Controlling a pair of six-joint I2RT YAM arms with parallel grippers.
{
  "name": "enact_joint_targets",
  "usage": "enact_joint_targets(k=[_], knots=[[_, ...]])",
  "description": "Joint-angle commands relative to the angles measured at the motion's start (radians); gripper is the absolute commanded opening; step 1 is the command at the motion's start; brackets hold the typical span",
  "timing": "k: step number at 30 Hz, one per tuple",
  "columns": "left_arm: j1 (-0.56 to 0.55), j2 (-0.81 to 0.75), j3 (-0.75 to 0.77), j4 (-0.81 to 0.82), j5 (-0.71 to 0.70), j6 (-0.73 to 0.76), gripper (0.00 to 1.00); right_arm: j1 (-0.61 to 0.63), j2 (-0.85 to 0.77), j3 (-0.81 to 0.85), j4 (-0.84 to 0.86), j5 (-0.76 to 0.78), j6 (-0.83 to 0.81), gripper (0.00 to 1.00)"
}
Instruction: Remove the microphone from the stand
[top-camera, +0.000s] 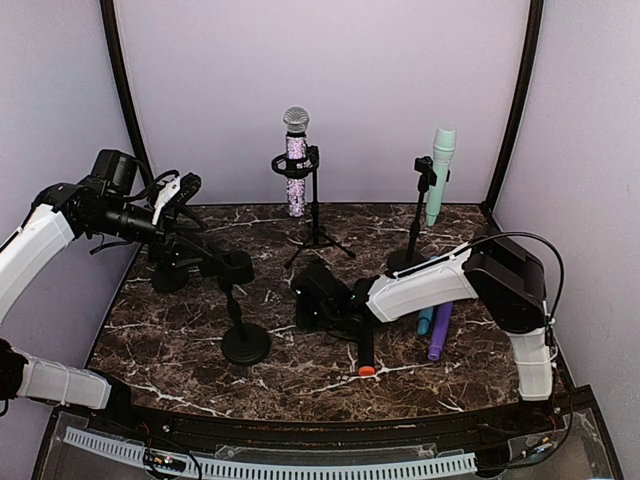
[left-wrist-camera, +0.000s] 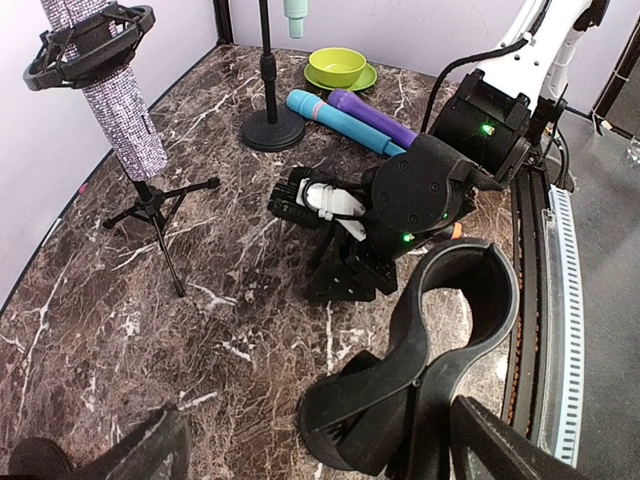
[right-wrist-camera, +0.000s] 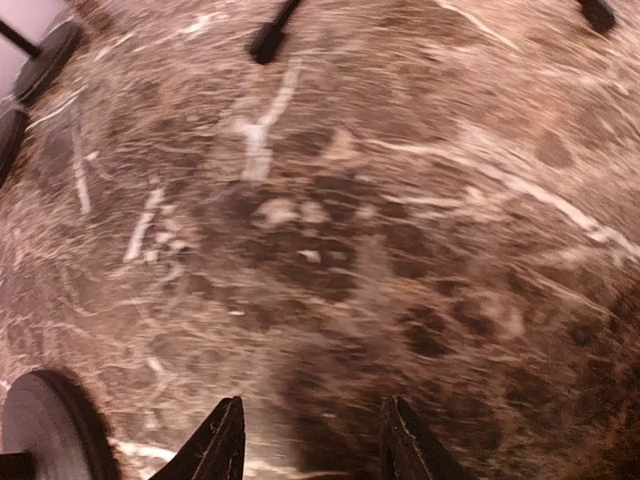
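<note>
black microphone with orange end (top-camera: 366, 348) is lying flat on the brown marble table (top-camera: 170, 340) — apart from the black round-base stand (top-camera: 245, 343). right gripper (right-wrist-camera: 312, 405) is hovering low, jaws partly apart, gripping nothing. left gripper (left-wrist-camera: 318, 412) is gaping wide near the stand's clip (left-wrist-camera: 455, 300).

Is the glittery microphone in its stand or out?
In. The glittery microphone stands upright, held in the ring of the tripod stand, off the table.

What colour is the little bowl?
Lime green; the bowl shows best in the left wrist view.
</note>
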Motion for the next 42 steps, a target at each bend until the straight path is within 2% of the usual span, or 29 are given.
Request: enact_joint_targets(k=[1, 7, 12, 15, 18, 20, 23, 31, 32, 33, 34, 38, 42], knots=[[0.007, -0.017, -0.015, 0.012, -0.021, -0.002, 0.92, -0.008, -0.074, -0.079, -0.040, 0.112, 0.129, 0.47], [0.008, -0.014, -0.004, 0.016, -0.059, -0.018, 0.99, -0.010, -0.150, -0.157, -0.029, 0.194, 0.188, 0.49], [0.015, -0.014, 0.005, 0.017, -0.093, -0.037, 0.99, 0.003, -0.166, -0.136, 0.008, 0.202, 0.123, 0.52], [0.033, -0.015, 0.010, 0.014, -0.095, -0.044, 0.99, 0.042, -0.179, -0.135, 0.098, 0.206, 0.006, 0.56], [0.071, -0.009, 0.015, 0.010, -0.081, -0.055, 0.99, 0.103, -0.196, -0.167, 0.280, 0.178, -0.204, 0.63], [0.100, -0.003, 0.017, 0.009, -0.061, -0.061, 0.99, 0.144, -0.198, -0.186, 0.431, 0.103, -0.328, 0.70], [0.129, 0.004, 0.030, -0.008, -0.043, -0.066, 0.99, 0.195, -0.168, -0.167, 0.527, 0.083, -0.366, 0.72], [0.155, -0.021, 0.017, -0.034, 0.001, -0.049, 0.99, 0.208, -0.064, -0.044, 0.614, 0.083, -0.366, 0.72], [0.155, -0.022, 0.019, -0.042, 0.006, -0.047, 0.99, 0.208, -0.059, -0.033, 0.620, -0.049, -0.561, 0.83], [0.156, -0.025, 0.020, -0.047, 0.010, -0.045, 0.99, 0.208, -0.052, -0.022, 0.623, -0.157, -0.614, 0.86], [0.156, -0.028, 0.022, -0.054, 0.017, -0.043, 0.99, 0.208, -0.046, -0.009, 0.625, -0.186, -0.632, 0.87], [0.156, -0.049, 0.023, -0.060, 0.044, -0.046, 0.99, 0.209, -0.014, 0.046, 0.603, -0.283, -0.665, 0.87], [0.156, -0.067, 0.027, -0.066, 0.040, -0.056, 0.99, 0.211, 0.041, 0.129, 0.554, -0.232, -0.667, 0.85]])
